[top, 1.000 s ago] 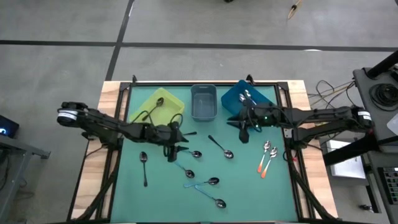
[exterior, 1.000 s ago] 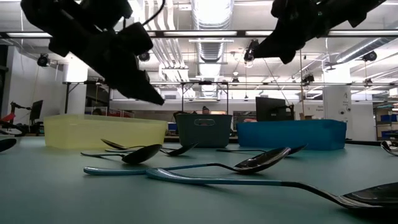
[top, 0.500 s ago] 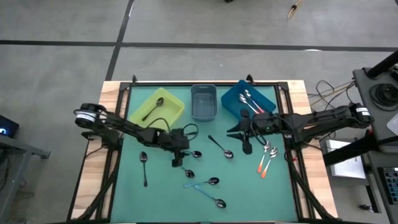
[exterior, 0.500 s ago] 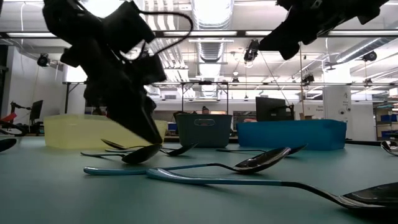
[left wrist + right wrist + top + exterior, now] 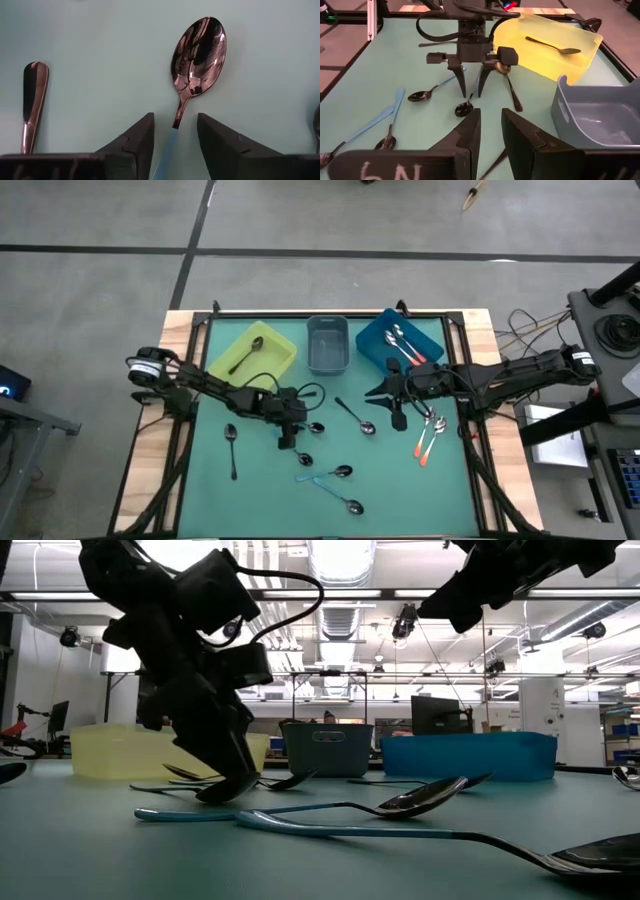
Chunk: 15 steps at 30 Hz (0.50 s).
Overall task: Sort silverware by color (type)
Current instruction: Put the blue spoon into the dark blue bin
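Spoons with shiny bowls lie scattered on the green table. My left gripper points steeply down, open, with one finger on either side of the thin handle of a light-blue spoon, just behind its bowl, without touching it. The spoon lies flat on the table. My right gripper hangs above the table's right half, near the blue bin, open by a narrow gap with nothing between its fingers. Two orange-red spoons lie to its right.
A yellow bin holding a black spoon, a grey-blue bin and a blue bin holding spoons stand along the far edge. Black spoons and three more light-blue spoons lie around the left gripper.
My left gripper has come down toward the table and a little toward its near edge, tipping steeply downward over the light-blue spoon. My right gripper has swung from the blue bin's near edge toward the table's near side. No spoon has moved.
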Each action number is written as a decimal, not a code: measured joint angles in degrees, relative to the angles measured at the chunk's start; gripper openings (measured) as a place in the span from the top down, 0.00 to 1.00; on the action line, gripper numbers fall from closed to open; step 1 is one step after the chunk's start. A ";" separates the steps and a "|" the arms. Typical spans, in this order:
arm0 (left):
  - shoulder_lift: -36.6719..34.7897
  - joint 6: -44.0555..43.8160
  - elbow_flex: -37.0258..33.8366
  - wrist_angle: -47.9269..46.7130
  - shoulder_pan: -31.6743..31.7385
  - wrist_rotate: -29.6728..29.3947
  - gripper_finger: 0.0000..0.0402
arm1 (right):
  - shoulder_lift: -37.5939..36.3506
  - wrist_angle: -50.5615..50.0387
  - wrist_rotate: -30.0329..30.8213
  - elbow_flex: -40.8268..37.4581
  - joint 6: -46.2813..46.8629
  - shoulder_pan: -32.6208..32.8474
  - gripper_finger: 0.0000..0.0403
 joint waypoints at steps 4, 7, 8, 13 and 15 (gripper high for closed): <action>0.08 0.00 -0.10 -0.15 0.02 -0.37 0.79 | 0.00 -0.04 0.00 0.00 0.00 0.00 0.83; 0.12 0.02 -0.12 -0.28 0.02 -0.54 0.87 | 0.00 -0.07 -0.01 0.00 0.00 0.00 0.83; 0.13 0.02 -0.12 -0.30 0.04 -0.56 0.90 | 0.00 -0.07 -0.02 0.00 0.00 0.00 0.83; 0.17 -0.07 -0.14 -0.37 0.04 -0.67 0.99 | 0.02 -0.10 -0.04 0.00 0.00 0.00 0.83; 0.17 -0.31 -0.14 -0.41 0.04 -0.69 0.99 | 0.02 -0.09 -0.05 0.00 0.00 0.00 0.83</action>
